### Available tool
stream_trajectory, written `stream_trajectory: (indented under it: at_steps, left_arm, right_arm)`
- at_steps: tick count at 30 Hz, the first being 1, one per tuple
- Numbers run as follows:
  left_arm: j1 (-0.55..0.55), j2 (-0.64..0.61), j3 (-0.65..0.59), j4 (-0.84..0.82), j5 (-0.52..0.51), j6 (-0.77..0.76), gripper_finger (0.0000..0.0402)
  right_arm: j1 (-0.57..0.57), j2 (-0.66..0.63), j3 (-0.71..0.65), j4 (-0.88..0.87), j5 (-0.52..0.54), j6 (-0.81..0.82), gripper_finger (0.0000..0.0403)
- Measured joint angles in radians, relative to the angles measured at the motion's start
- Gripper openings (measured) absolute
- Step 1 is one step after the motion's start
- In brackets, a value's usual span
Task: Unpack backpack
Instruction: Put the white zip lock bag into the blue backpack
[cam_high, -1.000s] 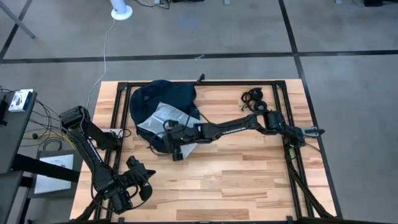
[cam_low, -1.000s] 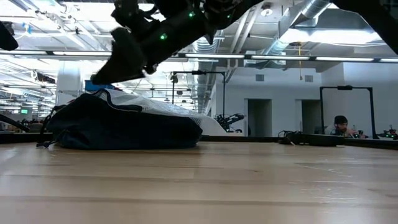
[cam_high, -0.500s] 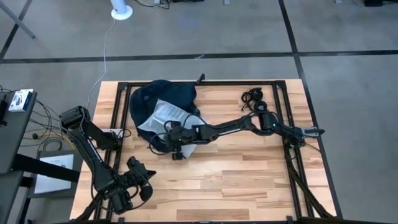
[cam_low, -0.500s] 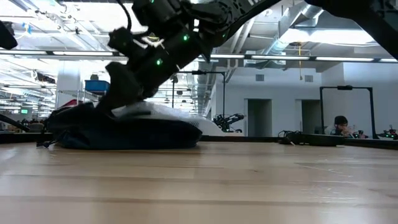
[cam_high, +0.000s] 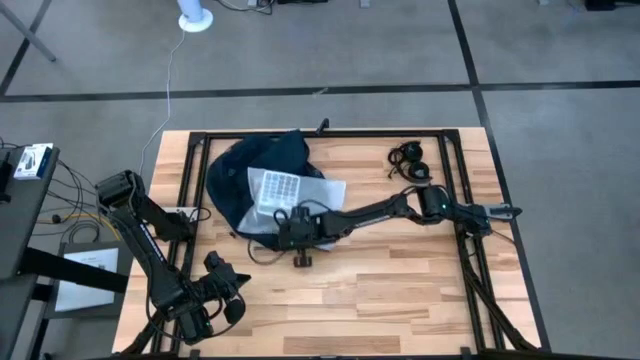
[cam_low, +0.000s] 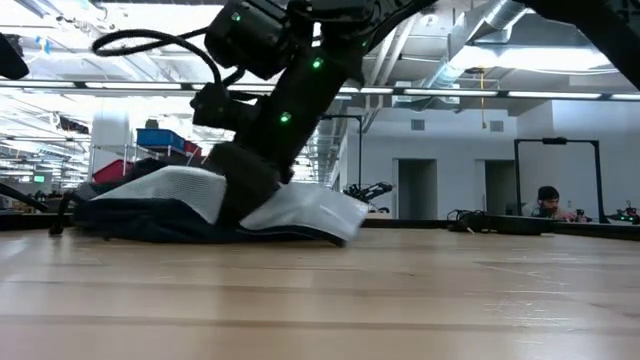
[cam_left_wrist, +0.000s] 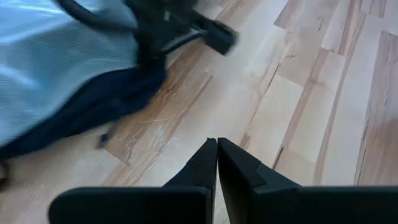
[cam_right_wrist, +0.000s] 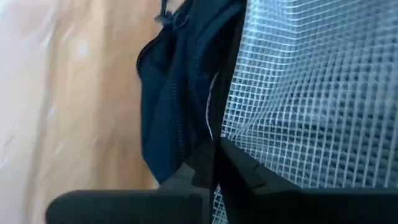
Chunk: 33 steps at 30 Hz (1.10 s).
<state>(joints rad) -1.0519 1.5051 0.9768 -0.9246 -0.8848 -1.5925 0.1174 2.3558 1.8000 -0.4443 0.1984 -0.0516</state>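
The dark navy backpack lies flat on the table's far left part. A white mesh pouch lies over it, and the pouch's right end rests on the table past the backpack's edge. My right gripper is down on the pouch's near edge, beside the backpack's zipper, and shut on the pouch. Over the near left corner my left gripper waits, shut and holding nothing. My right gripper pinches the mesh pouch at its near edge between its two fingers. My own fingers hide how many layers it has. The fingers slant down from the table's right side. The pouch lies slack on either side of them, on the backpack and the table.
A small black coiled thing lies at the far right. Black frame rails run along the table's left, far and right sides. Bare wood takes up the near and right parts. A person sits far behind the table.
My right gripper has come down and moved a little toward the table's right and near edges, drawing the mesh pouch with it. The pouch has slid right and turned, and its right end now lies on the table. The backpack has flattened.
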Motion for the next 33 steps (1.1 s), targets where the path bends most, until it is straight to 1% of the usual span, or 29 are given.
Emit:
stream_trajectory:
  at_steps: [2, 5, 7, 14, 18, 21, 24, 28, 31, 33]
  left_arm:
    - [0.0, 0.0, 0.0, 0.0, 0.0, 0.013, 0.0001]
    - [0.0, 0.0, 0.0, 0.0, 0.0, 0.026, 0.0001]
    - [0.0, 0.0, 0.0, -0.001, 0.0, 0.026, 0.0001]
    - [0.005, 0.0, 0.0, -0.003, 0.0, 0.036, 0.0001]
    - [0.022, 0.0, 0.0, -0.003, 0.0, 0.045, 0.0001]
    - [0.049, 0.0, 0.0, -0.001, 0.0, 0.079, 0.0001]
    - [0.079, 0.0, 0.0, 0.0, -0.001, 0.109, 0.0001]
    - [0.113, 0.0, 0.0, 0.005, 0.018, 0.145, 0.0001]
    - [0.125, 0.0, 0.0, 0.027, 0.044, 0.192, 0.0001]
    - [0.126, 0.0, 0.0, 0.061, 0.047, 0.23, 0.0001]
  right_arm:
    - [0.034, -0.003, 0.0, -0.044, 0.003, 0.022, 0.0002]
    - [0.082, -0.029, -0.001, -0.151, -0.016, 0.114, 0.0001]
    - [0.117, -0.051, -0.002, -0.222, -0.02, 0.148, 0.0001]
    - [0.246, -0.174, -0.01, -0.444, -0.047, 0.268, 0.0]
    - [0.32, -0.268, -0.057, -0.464, -0.048, 0.358, 0.0]
    - [0.359, -0.332, -0.059, -0.461, -0.051, 0.468, 0.0008]
    - [0.379, -0.391, -0.058, -0.469, -0.051, 0.543, 0.0043]
    - [0.387, -0.47, -0.058, -0.482, -0.047, 0.608, 0.0112]
    - [0.373, -0.506, -0.058, -0.524, -0.04, 0.57, 0.0161]
    - [0.353, -0.514, -0.058, -0.578, 0.013, 0.479, 0.0185]
